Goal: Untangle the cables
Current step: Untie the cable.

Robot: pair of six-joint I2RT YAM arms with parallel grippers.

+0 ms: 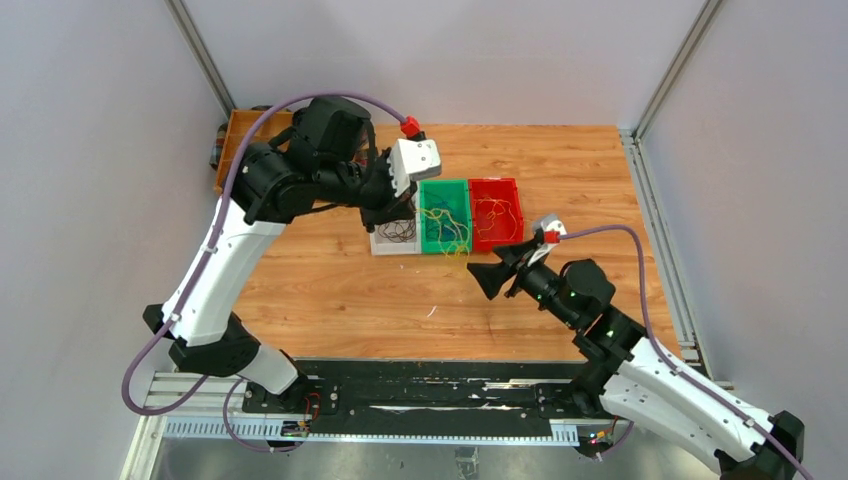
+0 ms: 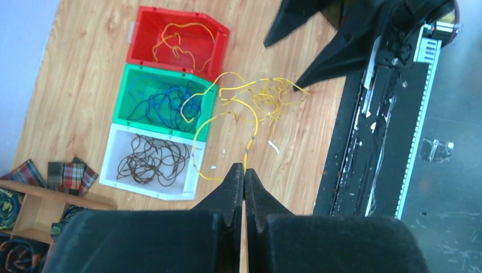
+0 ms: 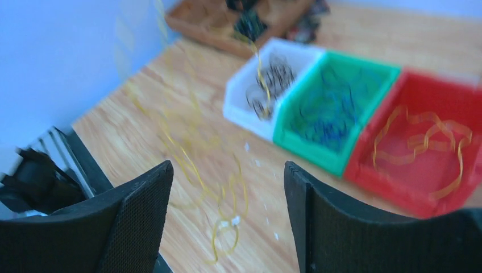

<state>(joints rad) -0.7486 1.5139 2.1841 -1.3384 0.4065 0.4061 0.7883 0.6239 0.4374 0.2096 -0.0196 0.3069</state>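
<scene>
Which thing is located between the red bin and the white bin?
The green bin, holding blue cables, sits between them, as the left wrist view shows.

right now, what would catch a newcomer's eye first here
Three bins in a row on the table: red bin holding a yellow-orange cable, green bin blue cables, white bin dark brown cables. Next, a yellow tangle hangs from the shut left gripper in front of them, the open right gripper close by.

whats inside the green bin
A tangle of blue cables lies in the green bin; a loop of the yellow cable hangs over its rim. The bin floor beneath the tangle is partly hidden.
</scene>
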